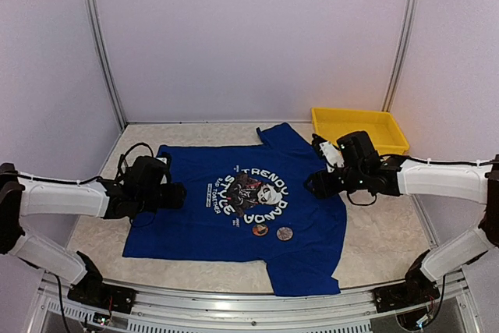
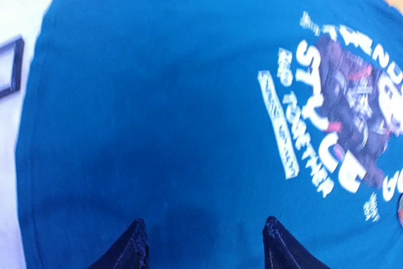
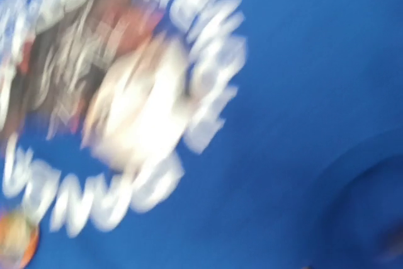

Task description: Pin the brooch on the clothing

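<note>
Yellow plastic tray point(image 1: 355, 122) is set at the far right of the table point(image 1: 390, 239), close to the back wall. Table top is finished in pale speckled beige. White panels point(image 1: 249, 37) are seen behind and at both sides. Thin metal posts are fixed upright at the back corners, left post point(image 1: 103, 44) and right post point(image 1: 401, 37). Aluminium rail point(image 1: 234, 309) is run along the near edge. Dark thin rectangular outline point(image 2: 9, 67) is caught on the pale surface in the left wrist view; unidentifiable.

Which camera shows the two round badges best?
The top view: the orange badge and the grey badge lie whole on the shirt. The right wrist view catches one blurred orange edge; the left wrist a sliver.
</note>
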Robot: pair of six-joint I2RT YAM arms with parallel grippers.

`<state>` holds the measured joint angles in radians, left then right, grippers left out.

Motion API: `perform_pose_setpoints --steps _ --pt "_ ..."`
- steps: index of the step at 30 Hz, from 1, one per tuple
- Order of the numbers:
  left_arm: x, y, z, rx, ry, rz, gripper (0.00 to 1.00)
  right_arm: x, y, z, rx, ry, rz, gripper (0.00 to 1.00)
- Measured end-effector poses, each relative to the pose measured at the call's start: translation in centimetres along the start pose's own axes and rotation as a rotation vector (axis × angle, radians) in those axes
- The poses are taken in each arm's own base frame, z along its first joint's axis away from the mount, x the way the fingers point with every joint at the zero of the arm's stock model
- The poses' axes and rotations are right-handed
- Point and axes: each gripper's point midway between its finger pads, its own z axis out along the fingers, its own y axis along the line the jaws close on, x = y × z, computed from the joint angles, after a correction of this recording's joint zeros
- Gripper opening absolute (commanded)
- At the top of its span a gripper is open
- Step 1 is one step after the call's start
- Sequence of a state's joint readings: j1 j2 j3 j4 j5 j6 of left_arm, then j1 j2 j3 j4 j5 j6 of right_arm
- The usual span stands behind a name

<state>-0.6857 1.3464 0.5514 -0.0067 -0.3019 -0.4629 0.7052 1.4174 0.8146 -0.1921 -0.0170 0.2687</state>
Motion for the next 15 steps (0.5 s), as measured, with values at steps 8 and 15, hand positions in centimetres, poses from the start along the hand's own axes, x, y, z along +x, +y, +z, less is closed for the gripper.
perform_pose_setpoints --steps 8,15 --pt "-13.6 0.7 -2.4 -0.007 -0.354 -0.051 0.99 -8.3 -15.0 -8.1 0.220 -0.441 0.185 0.74" --pt "-14.7 10.7 -3.4 -0.234 -0.488 -0.183 0.99 -4.7 -21.2 -12.6 0.405 -0.616 0.268 0.79"
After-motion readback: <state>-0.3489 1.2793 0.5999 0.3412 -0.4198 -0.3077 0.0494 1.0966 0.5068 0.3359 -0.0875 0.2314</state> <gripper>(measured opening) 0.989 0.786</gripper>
